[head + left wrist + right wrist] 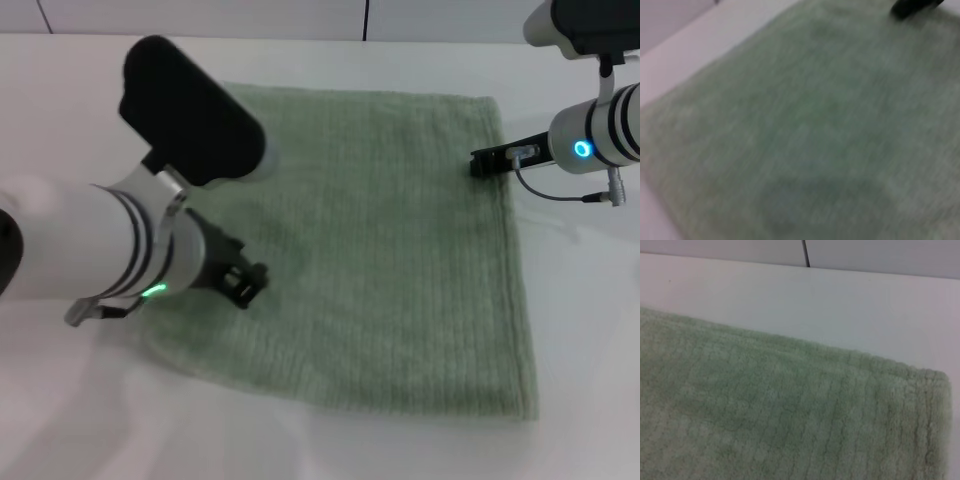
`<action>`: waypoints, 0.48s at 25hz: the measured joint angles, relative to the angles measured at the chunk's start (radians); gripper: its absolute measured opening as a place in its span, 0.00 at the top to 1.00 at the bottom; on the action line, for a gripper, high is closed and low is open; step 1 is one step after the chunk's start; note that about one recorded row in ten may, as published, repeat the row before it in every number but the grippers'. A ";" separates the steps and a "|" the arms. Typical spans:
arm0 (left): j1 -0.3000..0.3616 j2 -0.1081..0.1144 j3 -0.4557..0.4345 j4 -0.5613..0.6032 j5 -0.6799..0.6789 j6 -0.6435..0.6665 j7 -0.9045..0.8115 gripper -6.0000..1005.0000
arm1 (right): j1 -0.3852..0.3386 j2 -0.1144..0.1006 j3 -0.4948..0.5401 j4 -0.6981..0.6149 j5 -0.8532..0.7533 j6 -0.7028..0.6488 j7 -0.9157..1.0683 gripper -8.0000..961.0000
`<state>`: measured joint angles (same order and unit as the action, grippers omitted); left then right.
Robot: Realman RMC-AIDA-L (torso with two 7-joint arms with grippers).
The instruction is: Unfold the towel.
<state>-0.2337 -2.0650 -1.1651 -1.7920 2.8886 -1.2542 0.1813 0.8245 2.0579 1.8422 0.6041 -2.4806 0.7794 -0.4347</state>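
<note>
The pale green towel (380,240) lies spread flat on the white table (585,340), one layer showing, with its ribbed weave running across it. My left gripper (246,283) hovers low over the towel's left part, near its front left edge. My right gripper (482,162) is at the towel's right edge, near the far right corner. The left wrist view shows the towel (815,130) close up, with the right gripper (912,7) far off. The right wrist view shows a towel corner (765,410) lying on the table (790,295).
The white table runs around the towel on all sides, with bare surface at the front and right. A pale wall with a dark seam (806,252) stands behind the table's far edge. The left arm's black housing (190,110) covers the towel's far left corner.
</note>
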 joint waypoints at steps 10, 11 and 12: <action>0.037 0.007 -0.104 -0.003 0.003 -0.078 0.011 0.66 | -0.007 -0.002 0.002 0.030 0.000 0.004 0.001 0.98; 0.037 0.007 -0.104 -0.003 0.003 -0.078 0.011 0.66 | -0.012 -0.002 0.002 0.057 0.000 0.009 0.001 0.98; 0.062 0.008 -0.161 -0.026 0.003 -0.040 0.061 0.66 | -0.022 -0.002 0.002 0.095 0.000 0.016 0.001 0.98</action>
<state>-0.1722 -2.0574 -1.3262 -1.8178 2.8914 -1.2943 0.2428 0.8030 2.0554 1.8438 0.6990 -2.4810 0.7958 -0.4341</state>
